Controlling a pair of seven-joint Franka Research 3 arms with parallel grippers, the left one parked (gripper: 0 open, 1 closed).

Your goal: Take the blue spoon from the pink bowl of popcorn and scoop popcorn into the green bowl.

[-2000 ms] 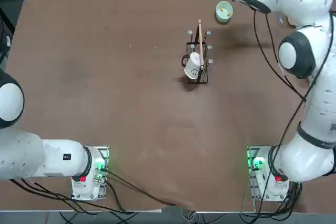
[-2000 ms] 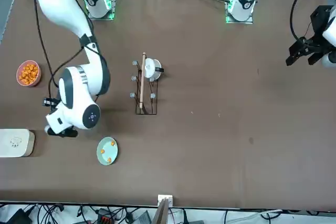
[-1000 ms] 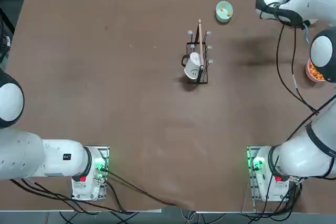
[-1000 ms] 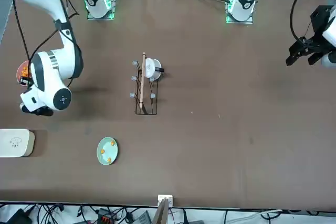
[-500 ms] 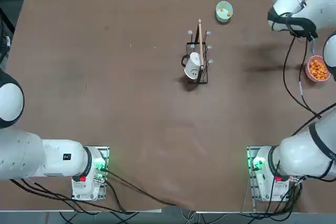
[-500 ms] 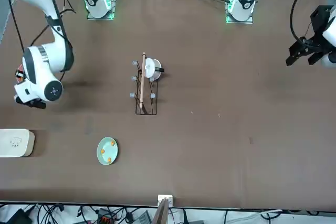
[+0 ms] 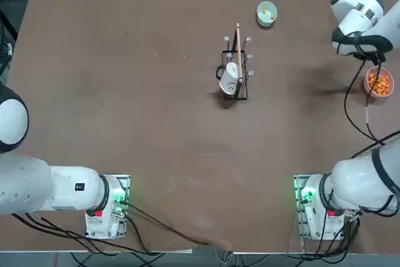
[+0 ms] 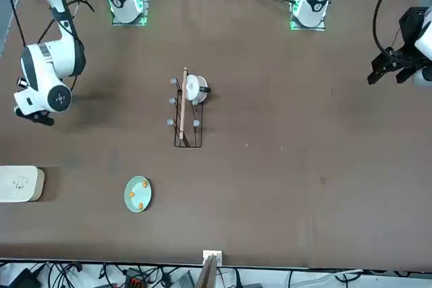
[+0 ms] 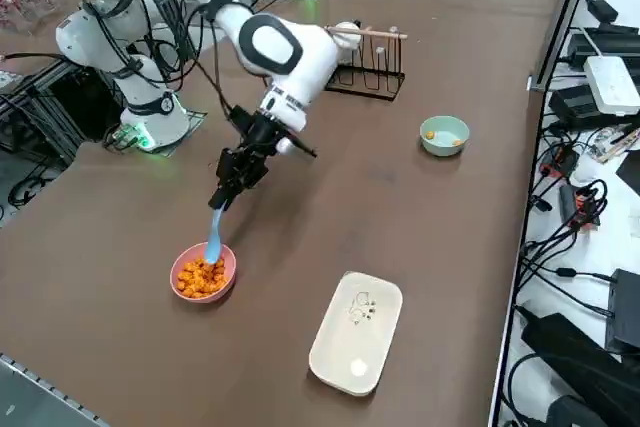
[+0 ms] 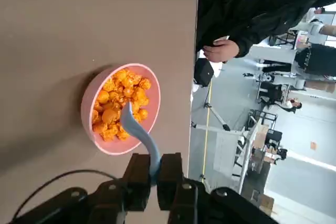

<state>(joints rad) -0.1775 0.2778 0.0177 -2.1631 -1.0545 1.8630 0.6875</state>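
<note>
Visibly light-blue, curved spoon (image 10: 140,131) | hand (image 10: 153,170) closed on it | popcorn (image 10: 118,103) caramel-orange, lumpy

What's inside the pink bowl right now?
The pink bowl holds a heap of orange popcorn. The blue spoon, gripped by the right hand, hangs over it. The bowl's bottom is hidden beneath the heap.

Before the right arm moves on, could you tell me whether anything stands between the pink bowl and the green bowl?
Nothing visible stands between the pink bowl and the green bowl; the wire rack sits off to the side.
</note>
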